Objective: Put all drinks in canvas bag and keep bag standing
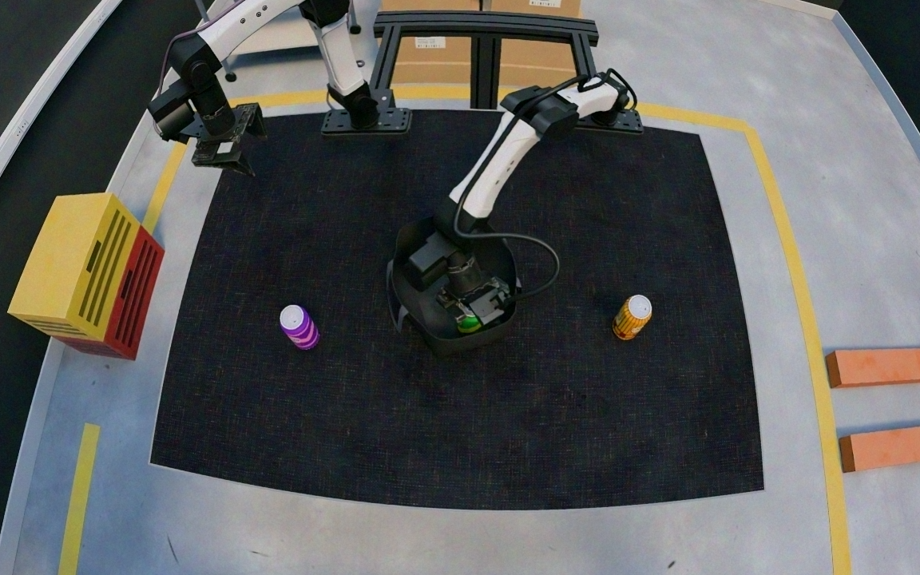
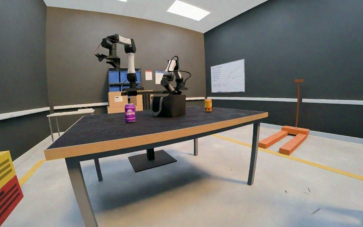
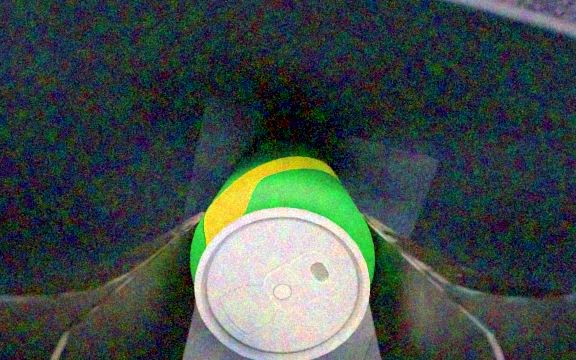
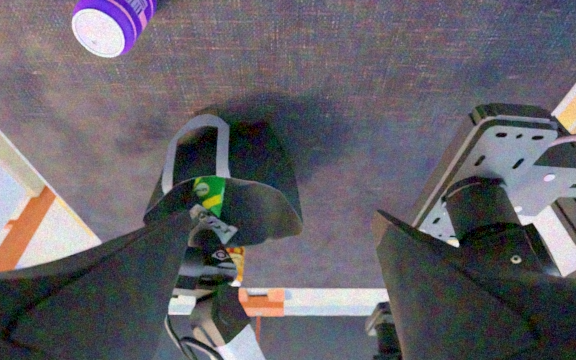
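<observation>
- Bag (image 1: 465, 344) (image 2: 177, 105) (image 3: 118, 75) (image 4: 263, 150) upright, walls up
- L claw (image 1: 476, 303) (image 3: 284, 217) (image 4: 213, 220) clamped on green can (image 1: 468, 324) (image 3: 283, 290) (image 4: 210, 194) within bag
- R claw (image 1: 257, 153) (image 2: 114, 63) (image 4: 286, 215) apart
- Purple can (image 1: 299, 327) (image 2: 130, 113) (image 4: 100, 30), orange can (image 1: 632, 316) (image 2: 208, 105) (image 4: 238, 262) outside, on tbl (image 1: 521, 429) (image 2: 154, 132) (image 4: 318, 60)

I'm in a robotics lab or workshop — a whiteboard (image 2: 227, 75) with a plotted curve hangs on the dark wall, an orange pallet jack (image 2: 295, 130) stands on the concrete floor (image 2: 205, 186), and yellow tape (image 1: 792, 235) (image 2: 290, 156) marks lanes around my desk (image 1: 463, 429) (image 2: 160, 132).
</observation>
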